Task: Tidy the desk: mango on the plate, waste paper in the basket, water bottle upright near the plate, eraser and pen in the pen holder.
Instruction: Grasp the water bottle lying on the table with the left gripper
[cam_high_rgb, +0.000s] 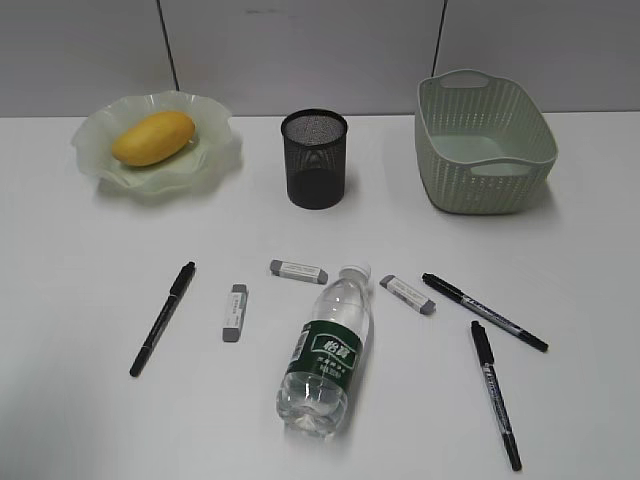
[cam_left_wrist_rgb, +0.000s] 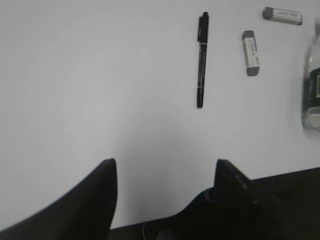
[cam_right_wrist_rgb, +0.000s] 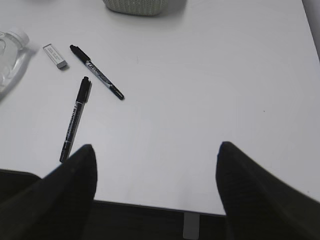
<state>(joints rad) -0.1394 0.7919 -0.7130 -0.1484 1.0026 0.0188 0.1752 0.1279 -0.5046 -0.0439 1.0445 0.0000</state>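
Observation:
The mango (cam_high_rgb: 152, 137) lies on the plate (cam_high_rgb: 215, 112) at the back left. The water bottle (cam_high_rgb: 328, 350) lies on its side in the middle of the desk (cam_high_rgb: 80, 280). Three erasers (cam_high_rgb: 234, 312) (cam_high_rgb: 298, 271) (cam_high_rgb: 407, 295) and three black pens (cam_high_rgb: 162, 318) (cam_high_rgb: 484, 311) (cam_high_rgb: 495, 393) lie around it. The pen holder (cam_high_rgb: 314, 160) and the basket (cam_high_rgb: 485, 145) stand at the back. The waste paper is out of view. My left gripper (cam_left_wrist_rgb: 165, 162) is open over the front edge, well short of a pen (cam_left_wrist_rgb: 201, 60). My right gripper (cam_right_wrist_rgb: 157, 146) is open and empty, with a pen (cam_right_wrist_rgb: 76, 118) to its left.
Neither arm shows in the exterior view. The desk's front edge runs just under both grippers in the wrist views. The basket's base (cam_right_wrist_rgb: 135, 6) is at the top of the right wrist view, and the bottle (cam_left_wrist_rgb: 312, 85) at the right edge of the left one.

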